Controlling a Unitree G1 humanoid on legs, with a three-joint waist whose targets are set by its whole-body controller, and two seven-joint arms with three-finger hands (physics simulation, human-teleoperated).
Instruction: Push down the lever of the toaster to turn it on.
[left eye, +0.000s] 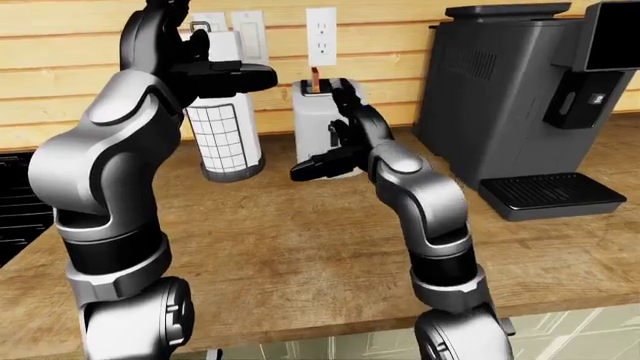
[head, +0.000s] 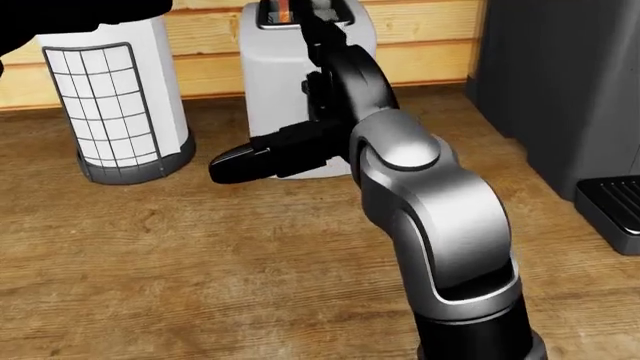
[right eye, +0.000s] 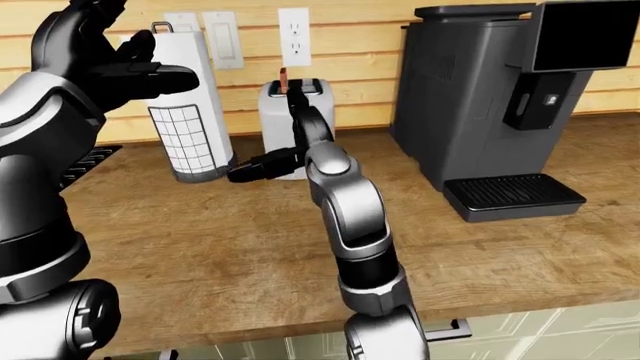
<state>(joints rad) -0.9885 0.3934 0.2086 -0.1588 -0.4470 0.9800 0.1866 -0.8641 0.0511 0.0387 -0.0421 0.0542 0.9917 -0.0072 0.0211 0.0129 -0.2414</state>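
Observation:
The white toaster (head: 277, 75) stands against the wooden wall at the top middle of the head view, with a brown slice (left eye: 316, 78) sticking out of its slot. My right hand (head: 250, 160) is open. It lies across the toaster's face, and its black fingers (head: 232, 165) point left. The wrist covers most of the dark lever (head: 311, 84), so I cannot tell whether the hand touches it. My left hand (left eye: 232, 75) is raised high at the upper left of the left-eye view, open and empty.
A white canister with a grid pattern (head: 118, 105) stands just left of the toaster. A large dark coffee machine (left eye: 510, 97) with a drip tray (left eye: 550, 193) stands to the right. The wooden counter (head: 180, 270) runs to its near edge at the bottom.

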